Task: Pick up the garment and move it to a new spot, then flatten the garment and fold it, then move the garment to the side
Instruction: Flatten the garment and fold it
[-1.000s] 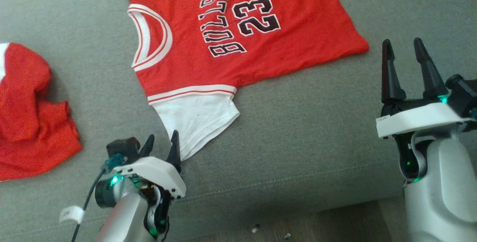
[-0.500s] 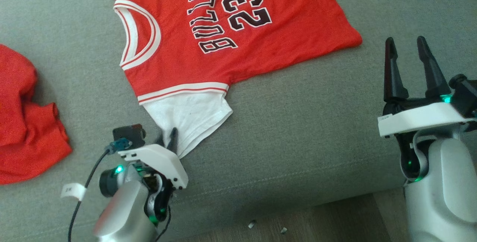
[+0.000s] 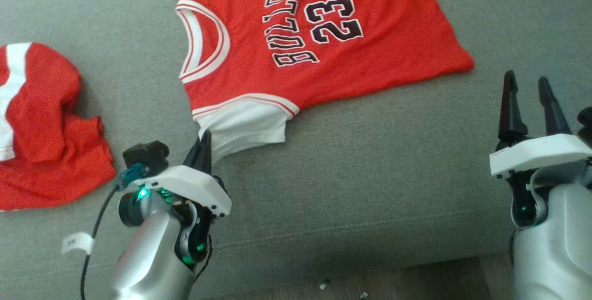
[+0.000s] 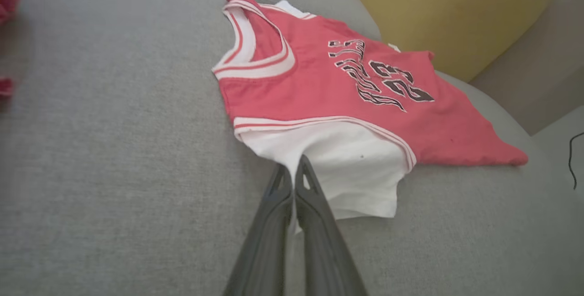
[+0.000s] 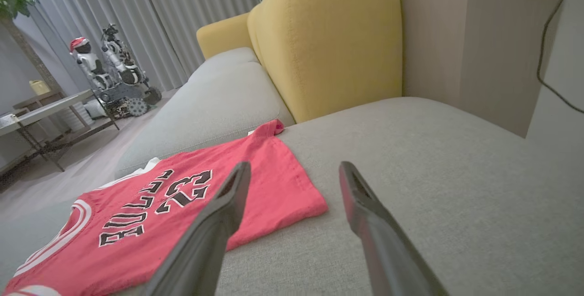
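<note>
The garment (image 3: pixel 323 55) is a red jersey with white trim, black "BULLS 23" lettering and white sleeves, lying fairly flat on the grey sofa seat. Its near white sleeve (image 3: pixel 249 129) is bunched toward my left gripper (image 3: pixel 204 145), which is shut on the sleeve's edge. In the left wrist view the two fingers (image 4: pixel 292 186) press together on the white cloth of the garment (image 4: pixel 346 100). My right gripper (image 3: pixel 527 92) stands open at the right, clear of the jersey's hem. The right wrist view has the garment (image 5: pixel 191 205) lying left of the open right gripper (image 5: pixel 292 173).
A second red and white cloth (image 3: pixel 41 124) lies crumpled at the left of the seat. The sofa's front edge (image 3: pixel 323 263) runs along the bottom, with floor and small scraps (image 3: pixel 323 284) below. A yellow back cushion (image 5: pixel 319 40) stands behind the seat.
My left gripper went from open beside the white sleeve to shut on its edge, and the sleeve has bunched up. The head camera shifted. The right gripper stays open.
</note>
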